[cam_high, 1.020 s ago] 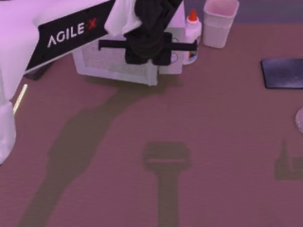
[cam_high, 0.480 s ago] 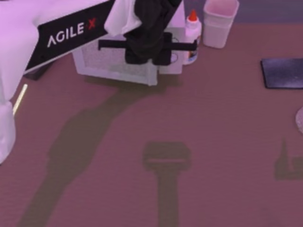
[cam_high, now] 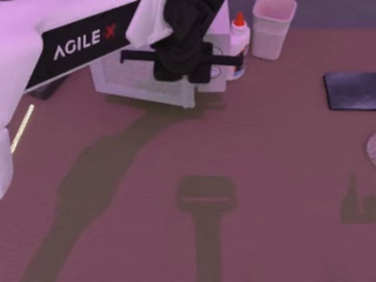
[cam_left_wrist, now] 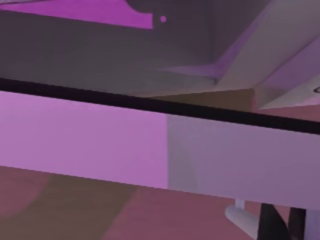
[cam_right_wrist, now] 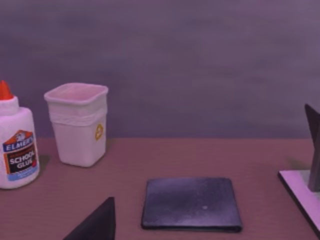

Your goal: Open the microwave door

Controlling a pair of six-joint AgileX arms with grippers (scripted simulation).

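Observation:
The white microwave point(cam_high: 218, 35) stands at the back of the table, left of centre. The microwave door point(cam_high: 138, 77), with its speckled mesh window, stands slightly ajar: its right edge juts forward of the knob panel. My left arm reaches in from the left, and its black left gripper point(cam_high: 182, 59) hangs over that free edge. In the left wrist view two dark fingers point(cam_left_wrist: 270, 225) sit close together on the door's white handle point(cam_left_wrist: 242, 217). My right gripper point(cam_right_wrist: 208, 152) is out of the top view; its fingers stand wide apart, holding nothing.
A glue bottle point(cam_high: 238, 44) stands right beside the microwave, with a white cup point(cam_high: 272, 26) further right. A dark flat pad point(cam_high: 351, 91) lies at the right edge and a pale disc point(cam_high: 372, 148) pokes in below it.
My left arm and gripper have shifted slightly to the left, and the door's free edge has come out a little further.

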